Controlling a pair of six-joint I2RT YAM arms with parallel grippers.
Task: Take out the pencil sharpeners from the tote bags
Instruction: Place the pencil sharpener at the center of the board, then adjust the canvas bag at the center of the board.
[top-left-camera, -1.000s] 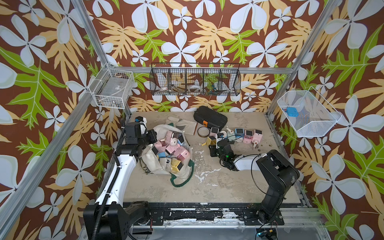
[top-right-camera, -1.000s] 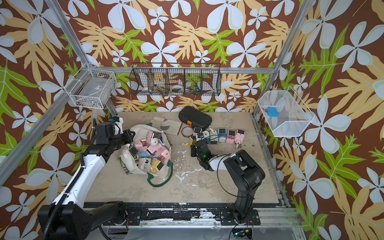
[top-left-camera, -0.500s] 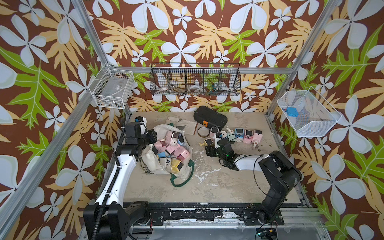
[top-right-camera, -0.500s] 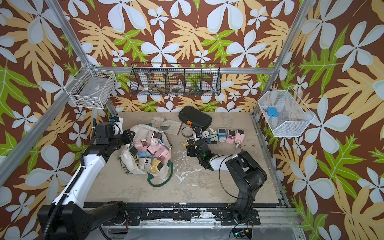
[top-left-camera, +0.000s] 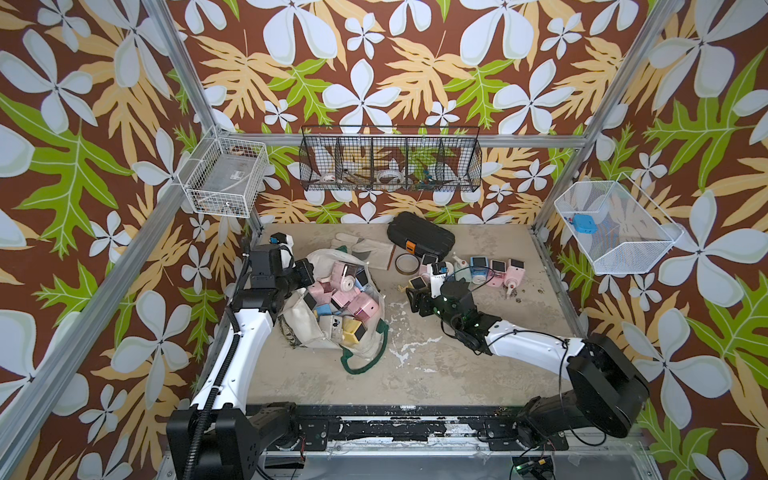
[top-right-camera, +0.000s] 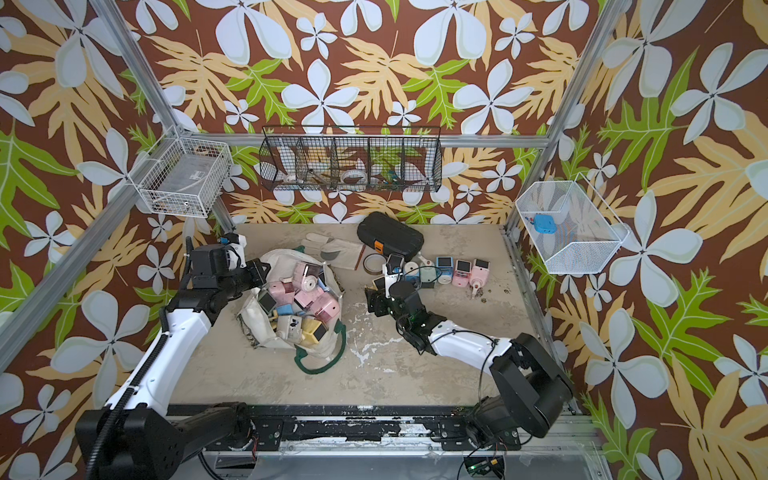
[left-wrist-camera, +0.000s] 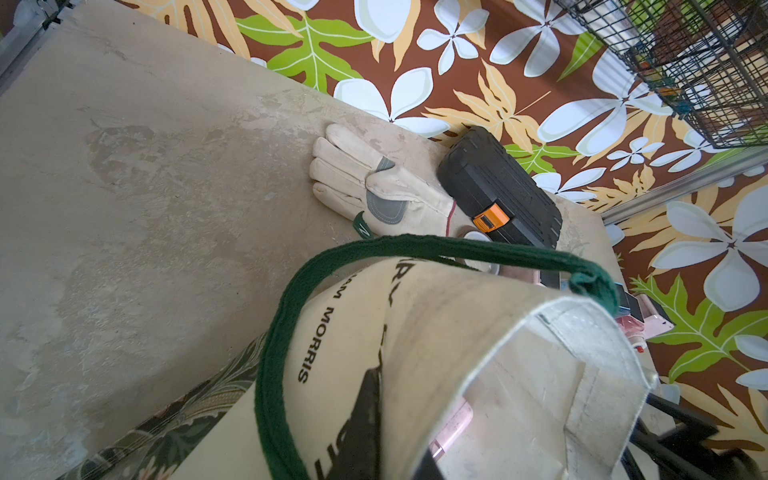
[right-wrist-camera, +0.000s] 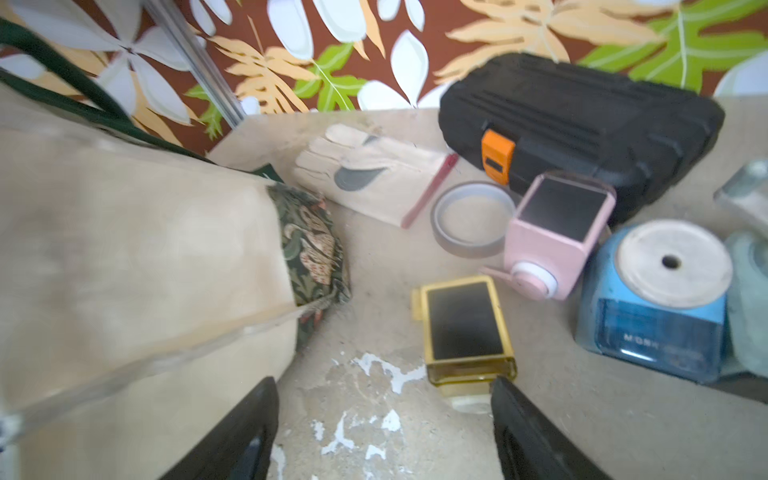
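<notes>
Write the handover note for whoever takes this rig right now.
Left gripper: shut on the tote rim, holding it open.
Right gripper: open, empty, low over the table, beside the yellow sharpener lying there.
Done: several sharpeners are out on the table near the black case.
Left: a pile of them is in the tote; take each out.

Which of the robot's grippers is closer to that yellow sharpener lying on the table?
Right. The right gripper is open right at one end of the yellow sharpener. The left gripper is across the table, shut on the rim of the tote bag.
</notes>
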